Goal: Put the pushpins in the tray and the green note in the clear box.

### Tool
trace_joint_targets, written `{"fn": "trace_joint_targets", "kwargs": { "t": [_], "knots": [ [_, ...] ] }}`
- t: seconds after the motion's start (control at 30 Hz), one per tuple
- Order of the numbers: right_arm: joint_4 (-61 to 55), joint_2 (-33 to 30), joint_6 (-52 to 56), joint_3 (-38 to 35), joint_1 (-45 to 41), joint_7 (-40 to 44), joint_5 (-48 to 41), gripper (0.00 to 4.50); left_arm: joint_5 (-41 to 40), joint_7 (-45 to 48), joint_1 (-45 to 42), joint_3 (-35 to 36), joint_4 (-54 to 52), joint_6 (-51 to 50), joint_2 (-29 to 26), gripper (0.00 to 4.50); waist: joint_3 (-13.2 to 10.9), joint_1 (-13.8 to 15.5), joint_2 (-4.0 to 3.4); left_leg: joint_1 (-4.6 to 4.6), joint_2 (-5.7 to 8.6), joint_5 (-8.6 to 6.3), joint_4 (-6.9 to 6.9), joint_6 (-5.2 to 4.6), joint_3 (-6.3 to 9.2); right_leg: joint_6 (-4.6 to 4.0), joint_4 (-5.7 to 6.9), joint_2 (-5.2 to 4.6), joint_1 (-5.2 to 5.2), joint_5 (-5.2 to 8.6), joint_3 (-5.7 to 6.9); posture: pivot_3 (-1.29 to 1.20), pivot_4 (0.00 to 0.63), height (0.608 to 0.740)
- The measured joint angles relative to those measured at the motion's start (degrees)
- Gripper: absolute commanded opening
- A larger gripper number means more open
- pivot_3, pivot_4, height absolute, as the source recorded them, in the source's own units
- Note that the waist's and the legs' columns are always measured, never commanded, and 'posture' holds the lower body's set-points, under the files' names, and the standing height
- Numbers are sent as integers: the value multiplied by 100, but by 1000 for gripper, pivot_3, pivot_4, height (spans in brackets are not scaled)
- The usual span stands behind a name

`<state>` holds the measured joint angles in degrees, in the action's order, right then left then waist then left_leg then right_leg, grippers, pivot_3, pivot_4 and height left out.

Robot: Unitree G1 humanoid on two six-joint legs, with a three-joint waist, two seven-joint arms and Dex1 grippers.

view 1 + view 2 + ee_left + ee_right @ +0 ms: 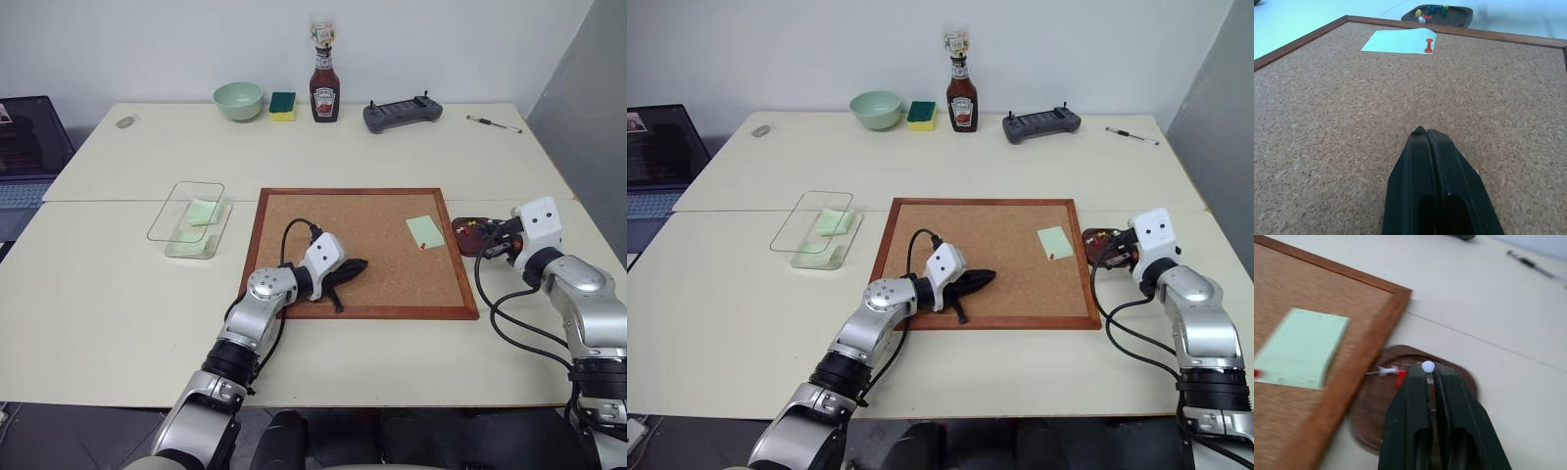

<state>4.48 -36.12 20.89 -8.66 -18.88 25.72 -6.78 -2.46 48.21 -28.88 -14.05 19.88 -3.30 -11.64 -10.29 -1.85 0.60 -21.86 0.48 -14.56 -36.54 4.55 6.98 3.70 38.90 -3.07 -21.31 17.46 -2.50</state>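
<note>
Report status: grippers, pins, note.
Left gripper shut, hovering above cork board. Right gripper shut on white pushpin over tray. Green note on board, held by red pin.

Lab or office; laptop (24, 147), controller (402, 115), bare wall (147, 49)

Both arms are shiny silver metal with round joints and dark bands lower down. Each wrist wears a white boxy block with small black dots. Thin black cables loop out from both wrists. The left end effector (345, 275) has two black pointed fingers. The right end effector (1431, 377) has two smooth black fingers too.
</note>
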Motion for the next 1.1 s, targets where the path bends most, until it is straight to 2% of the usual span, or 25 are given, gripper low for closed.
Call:
{"fn": "trace_joint_targets", "kwargs": {
  "t": [0.2, 0.27, 0.33, 0.63, 0.7, 0.83, 1.1],
  "knots": [
    [421, -34, -316, 334, -31, -83, 510, 46, 20, 0, -5, -13, 2, 9, 1, 0, 0, 2, 0, -1, 1, 0, -1, 0, 0, 0, 0, -1, 1, 0, -1, 0, 150, 740],
    [530, -44, -365, 337, -54, -92, 603, 594, 24, 0, -5, -16, 1, 11, -2, 0, 0, 2, 0, -1, 1, 0, -1, 0, 0, 0, 0, -1, 1, 0, -1, 0, 150, 740],
    [551, -44, -378, 337, -77, -94, 612, 834, 28, 0, -6, -16, 1, 11, -3, 0, 0, 1, -1, -1, 1, 0, -1, 0, -1, 0, 0, -1, 1, 0, -1, 0, 150, 740],
    [570, -37, -384, 315, -145, -102, 605, 2762, 31, 0, -12, -21, 13, 23, 0, 0, 0, 3, -1, -1, 1, 0, -1, 0, 0, 0, -1, -1, 1, 0, -1, 0, 150, 740],
    [564, -15, -365, 286, -145, -110, 572, 3296, 31, 0, -14, -21, 17, 27, 4, 0, 0, 3, -1, -1, 1, 0, -1, 0, 0, 0, -1, -1, 2, 0, -1, 0, 150, 740],
    [356, 70, -292, 71, -95, -5, 264, 4060, 32, 0, -20, -22, 29, 35, 11, 0, 1, 4, -1, -1, 1, 0, -1, 0, 0, 0, -1, -1, 2, 0, -1, 0, 150, 740],
    [-704, 327, 73, 101, 342, 816, -672, 4060, 32, -4, -29, -27, 84, 105, 35, 0, 1, 3, -2, 0, 1, 0, -5, 0, 4, 0, -1, -1, 9, 0, 1, 0, 150, 740]
  ]
}}
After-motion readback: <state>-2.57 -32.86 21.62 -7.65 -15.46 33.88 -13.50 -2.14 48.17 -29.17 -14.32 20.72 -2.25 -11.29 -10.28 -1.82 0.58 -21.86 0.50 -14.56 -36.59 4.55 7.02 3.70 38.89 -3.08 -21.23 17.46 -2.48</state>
